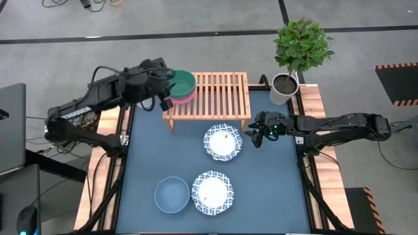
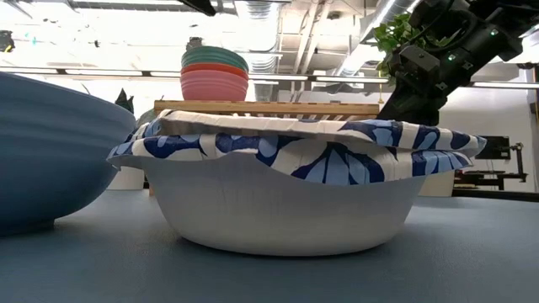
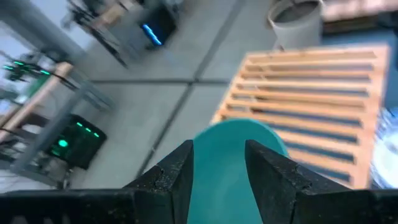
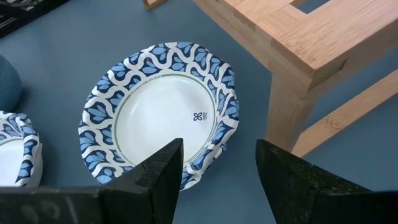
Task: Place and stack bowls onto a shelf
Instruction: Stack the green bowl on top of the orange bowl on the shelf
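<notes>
A teal bowl [image 1: 185, 81] sits nested in a pink bowl [image 1: 181, 97] on the left end of the light-wood shelf [image 1: 215, 94]; the low view shows this stack [image 2: 214, 71] on the slats. My left gripper [image 3: 217, 171] hovers open beside the stack, on its left, with the teal bowl [image 3: 236, 140] showing past its fingers. A white bowl with a blue patterned rim [image 4: 161, 112] rests on the table in front of the shelf. My right gripper [image 4: 217, 168] stands open just to the right of it. Nearer the front edge are a second patterned bowl [image 1: 212, 191] and a grey-blue bowl [image 1: 172, 194].
A potted plant in a white pot [image 1: 284, 88] stands at the shelf's far right corner. The shelf's middle and right slats [image 3: 311, 87] are bare. Its right leg [image 4: 292, 106] stands close to my right gripper. The blue tabletop [image 1: 274, 189] is open at the near right.
</notes>
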Available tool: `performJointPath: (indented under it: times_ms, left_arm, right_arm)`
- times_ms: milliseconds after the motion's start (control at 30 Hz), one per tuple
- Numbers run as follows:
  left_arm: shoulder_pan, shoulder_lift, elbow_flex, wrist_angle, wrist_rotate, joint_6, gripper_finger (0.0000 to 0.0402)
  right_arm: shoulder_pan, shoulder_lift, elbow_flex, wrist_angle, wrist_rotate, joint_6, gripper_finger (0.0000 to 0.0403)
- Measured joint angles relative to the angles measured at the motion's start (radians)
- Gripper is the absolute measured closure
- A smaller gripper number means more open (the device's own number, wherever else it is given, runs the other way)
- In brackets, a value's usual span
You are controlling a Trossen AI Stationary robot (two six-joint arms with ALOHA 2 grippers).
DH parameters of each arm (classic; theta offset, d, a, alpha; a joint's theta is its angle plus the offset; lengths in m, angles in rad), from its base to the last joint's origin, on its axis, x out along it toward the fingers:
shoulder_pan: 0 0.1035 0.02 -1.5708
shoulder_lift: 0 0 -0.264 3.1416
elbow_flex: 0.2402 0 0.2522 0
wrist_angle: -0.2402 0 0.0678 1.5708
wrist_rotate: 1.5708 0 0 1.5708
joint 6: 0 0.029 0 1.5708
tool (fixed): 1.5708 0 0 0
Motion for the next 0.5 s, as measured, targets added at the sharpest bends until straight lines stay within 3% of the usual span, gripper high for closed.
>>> performJointPath:
  times_ms: [267,500]
  left_arm:
    - [-0.001,-0.151,-0.385,0.537,-0.061,-0.024,0.0272]
    - [-0.001,-0.143,-0.486,0.563,-0.082,-0.098,0.0272]
  right_arm:
    - [0.000,0.000,0.000,0.000,0.000,0.004,0.0177]
    - [0.000,0.000,0.000,0.000,0.000,0.018,0.0177]
